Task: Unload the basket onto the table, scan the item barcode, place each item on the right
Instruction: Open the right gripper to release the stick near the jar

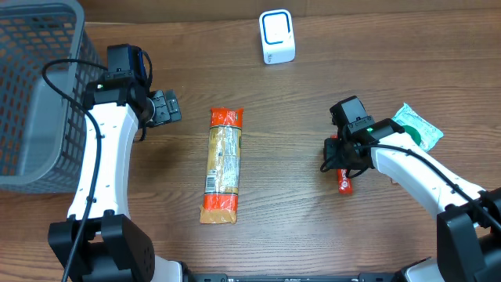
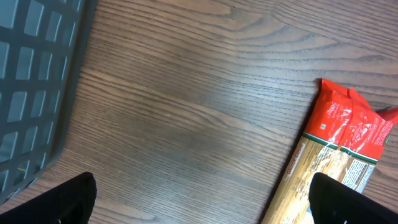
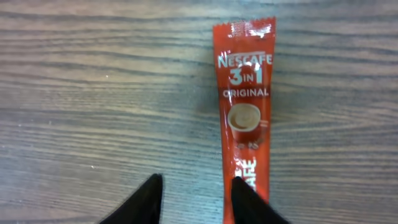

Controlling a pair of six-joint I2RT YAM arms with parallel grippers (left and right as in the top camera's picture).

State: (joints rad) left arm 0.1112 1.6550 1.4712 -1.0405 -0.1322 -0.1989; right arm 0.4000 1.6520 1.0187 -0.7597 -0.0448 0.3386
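Right gripper [image 3: 196, 186] ajar, one finger hiding the sachet [image 3: 245, 93] bottom — left gripper [image 2: 202, 186] gaping.

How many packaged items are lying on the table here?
3: a long pasta pack at centre, a red Nescafe sachet right of it, a green packet near the right edge. The basket interior is partly out of view.

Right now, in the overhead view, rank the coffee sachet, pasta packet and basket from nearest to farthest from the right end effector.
1. Coffee sachet, at the right end effector.
2. Pasta packet, table centre.
3. Basket, far left.
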